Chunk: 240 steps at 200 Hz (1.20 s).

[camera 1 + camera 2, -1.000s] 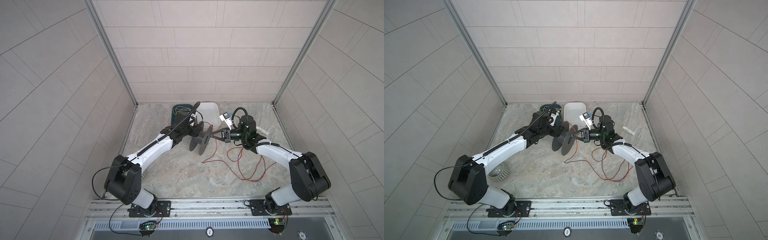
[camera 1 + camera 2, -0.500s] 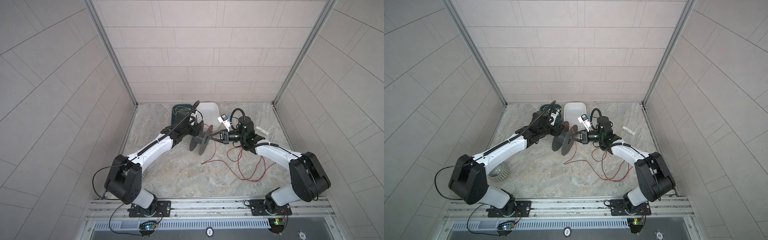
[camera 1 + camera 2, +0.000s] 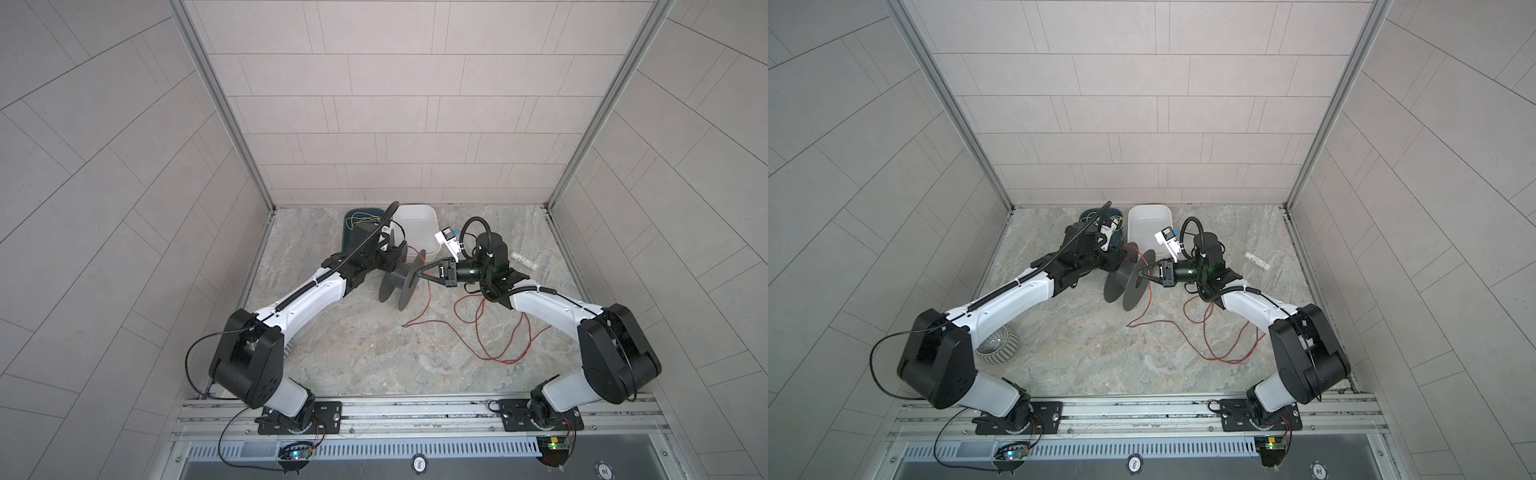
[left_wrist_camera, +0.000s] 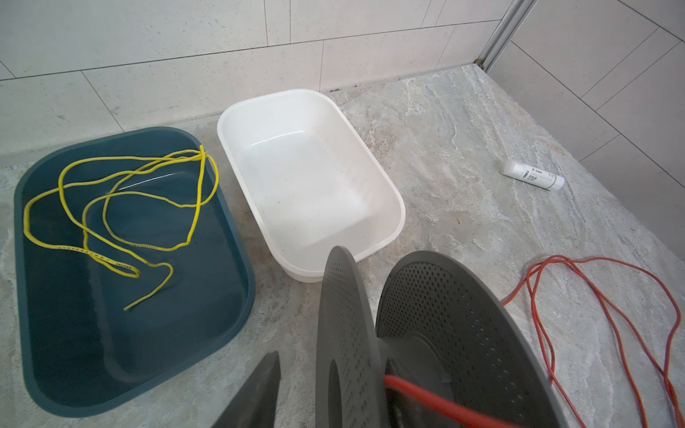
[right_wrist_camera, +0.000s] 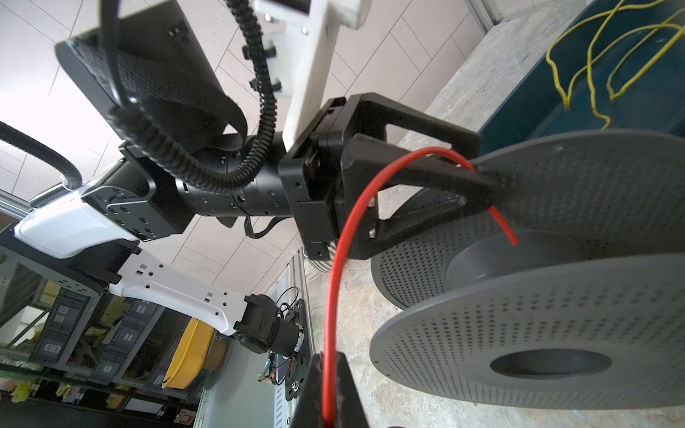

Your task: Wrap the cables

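Cable [image 5: 329, 322]: one thin, glossy red-orange strand, round in section and limp. Pinched between the closed black fingers of the right pincer [image 3: 420, 277], then arching up and over to the spool [image 3: 401, 282], cut tip hanging between the two flanges just beside the hub. Rest of its length strewn in loose, overlapping loops on the surface [image 3: 353, 353] to the right of the spool and under the right arm. Spool of matte grey plastic: two flat round discs dotted all over with fine perforations, joined by a short, smooth drum with a round bore, flanges upright and axis level. Left pincer [image 5: 487, 163] partly open, angular black fingers astride the flange nearer its own arm, one inside and one outside; a sliver of gap showing beside the outer finger in the left wrist view, so no firm clamp to be seen. Surface of veined grey-beige stone. Behind the spool, side by side, a glossy white tub [image 4: 402, 211], rectangular with rounded corners, and a shallower dark teal tray [image 4: 166, 333] of like shape holding a loosely coiled yellow wire [image 4: 202, 153]. Small white cylindrical tube [image 4: 532, 177] lying on its side well apart, near the right wall.
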Each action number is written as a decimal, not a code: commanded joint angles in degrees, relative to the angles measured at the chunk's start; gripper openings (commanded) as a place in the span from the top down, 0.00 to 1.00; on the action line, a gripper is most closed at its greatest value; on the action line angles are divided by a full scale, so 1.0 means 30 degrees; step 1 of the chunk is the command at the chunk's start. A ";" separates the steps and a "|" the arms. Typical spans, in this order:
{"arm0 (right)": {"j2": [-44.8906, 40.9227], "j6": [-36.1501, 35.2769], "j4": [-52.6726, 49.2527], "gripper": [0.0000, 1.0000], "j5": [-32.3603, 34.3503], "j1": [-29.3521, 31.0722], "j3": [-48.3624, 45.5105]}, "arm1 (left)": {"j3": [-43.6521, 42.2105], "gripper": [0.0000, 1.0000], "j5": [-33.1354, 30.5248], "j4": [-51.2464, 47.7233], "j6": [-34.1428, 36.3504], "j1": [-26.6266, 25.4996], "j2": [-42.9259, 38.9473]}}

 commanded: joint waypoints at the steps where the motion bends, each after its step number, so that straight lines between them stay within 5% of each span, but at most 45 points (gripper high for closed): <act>1: -0.0512 0.1312 0.2263 1.00 -0.0275 0.0134 -0.0467 | -0.0357 0.50 -0.0073 0.1040 -0.0369 -0.0046 0.0176; 59: -0.0324 0.2080 0.2925 1.00 -0.0309 0.0132 -0.0819 | -0.1184 0.49 -0.0034 0.1941 -0.0495 -0.0082 -0.0094; 151: 0.1807 0.8657 1.1864 1.00 -0.0891 0.0132 -0.1747 | -0.1298 0.57 -0.0268 0.2147 -0.0526 -0.0082 -0.0052; 240: 0.1603 0.7048 0.9465 1.00 -0.0793 0.0132 -0.1874 | -0.1145 0.82 -0.0179 0.2236 -0.0524 -0.0081 0.0208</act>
